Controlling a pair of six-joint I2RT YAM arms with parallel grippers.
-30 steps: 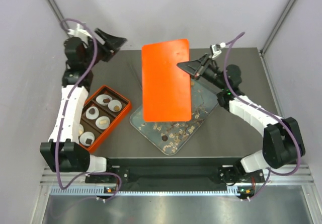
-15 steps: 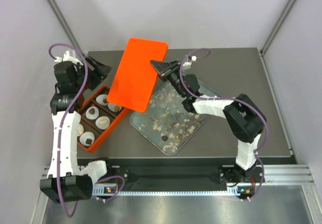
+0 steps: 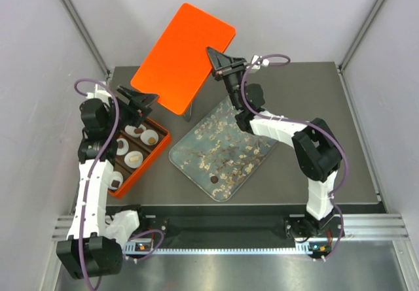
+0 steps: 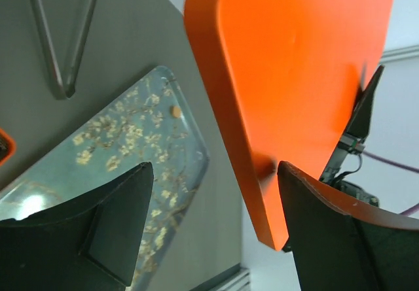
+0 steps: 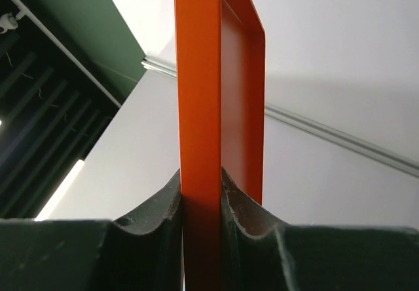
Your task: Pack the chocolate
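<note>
It seems the lidding step: the right hand is clamped on the orange lid at upper centre, and the left hand is open at its near end. Next, I think — take hold of it with the left hand.

1. In the right wrist view the orange lid runs off the top edge. Its lower end is hidden between the clamped fingers of the right gripper.
2. In the left wrist view the lid is cut off at the top. The clear tray is partly hidden behind one finger of the left gripper.
3. From above, that gripper covers the far corner of the orange box.
4. The chocolate in the paper cups is too small to tell round from square.
5. The raised lid hides part of the table.
</note>
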